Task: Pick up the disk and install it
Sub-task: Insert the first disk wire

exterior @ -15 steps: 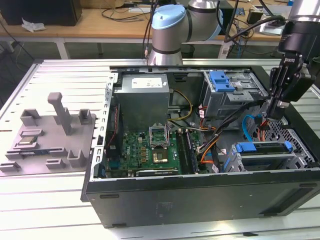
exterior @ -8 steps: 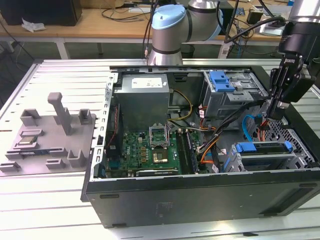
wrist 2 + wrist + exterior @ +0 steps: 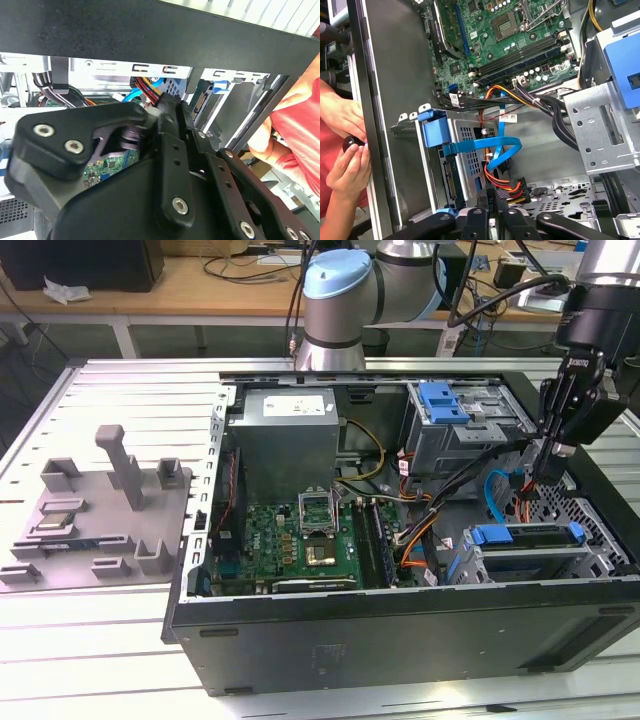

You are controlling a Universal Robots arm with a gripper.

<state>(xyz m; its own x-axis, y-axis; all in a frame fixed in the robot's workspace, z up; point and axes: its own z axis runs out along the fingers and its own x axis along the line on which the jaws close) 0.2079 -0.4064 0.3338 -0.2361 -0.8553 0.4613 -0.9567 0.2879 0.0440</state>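
The disk (image 3: 525,536) sits in the lower drive cage of the open computer case, at the exterior view's right, its blue carrier frame facing up. In the first wrist view the disk (image 3: 438,133) shows edge-on in the perforated metal cage, with a blue data cable (image 3: 485,145) looping off it. My gripper (image 3: 540,478) hangs just behind that cage, inside the case. Its fingertips (image 3: 483,196) are slightly apart beside a plug with red, orange and yellow wires (image 3: 506,187). My gripper (image 3: 491,199) is slightly open, with nothing visibly held.
A person's hands (image 3: 342,150) hold a small black object outside the case wall (image 3: 380,125). A red sleeve (image 3: 297,130) shows there too. The motherboard (image 3: 300,540), cable bundles (image 3: 440,490) and an upper drive cage with a blue latch (image 3: 445,400) crowd the case. A grey fixture tray (image 3: 100,510) lies outside.
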